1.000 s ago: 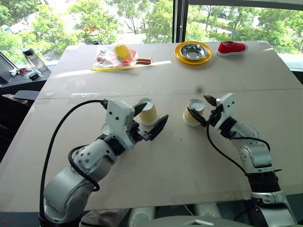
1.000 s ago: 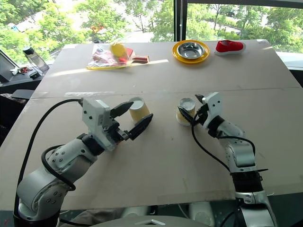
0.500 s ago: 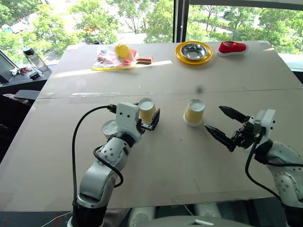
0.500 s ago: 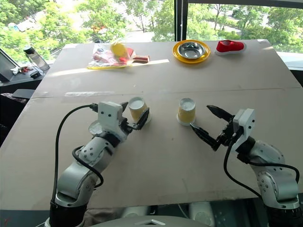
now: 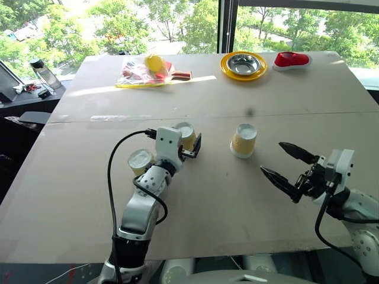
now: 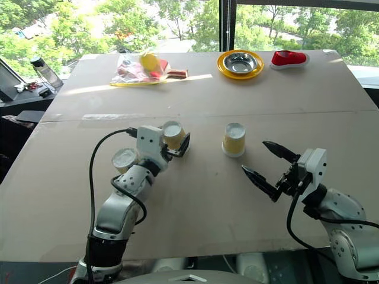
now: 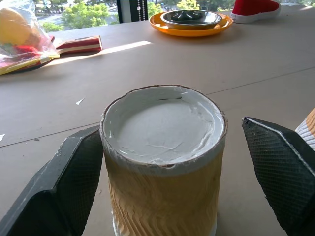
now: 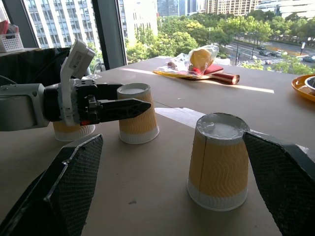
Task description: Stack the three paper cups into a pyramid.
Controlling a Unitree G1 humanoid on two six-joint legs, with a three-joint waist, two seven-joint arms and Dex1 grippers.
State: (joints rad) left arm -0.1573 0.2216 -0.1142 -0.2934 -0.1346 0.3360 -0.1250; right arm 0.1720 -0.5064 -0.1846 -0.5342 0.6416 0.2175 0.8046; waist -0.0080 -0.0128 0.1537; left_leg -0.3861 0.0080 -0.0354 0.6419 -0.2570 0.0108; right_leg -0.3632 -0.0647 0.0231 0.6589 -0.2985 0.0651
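Three yellow-tan paper cups stand upside down on the table, apart from one another. My left gripper (image 5: 187, 142) is open, its fingers level on either side of the middle cup (image 5: 185, 134). In the left wrist view one finger (image 7: 81, 172) lies close against this cup (image 7: 165, 162) and the other stands well off it. The left cup (image 5: 140, 161) sits just beside my left forearm. The right cup (image 5: 243, 140) stands alone. My right gripper (image 5: 271, 156) is open and empty, to the right of that cup and nearer the table's front edge. No pyramid stands.
At the table's far edge are a yellow plate (image 5: 225, 66) holding a steel bowl, a red shoe-shaped object (image 5: 290, 59) and a plastic bag (image 5: 145, 70) with a paddle and a yellow ball. A bottle (image 5: 41, 72) stands off the table's left.
My left gripper has moved forward and down until its fingers flank the middle cup. My right gripper has drawn back from the right cup, which now stands alone.
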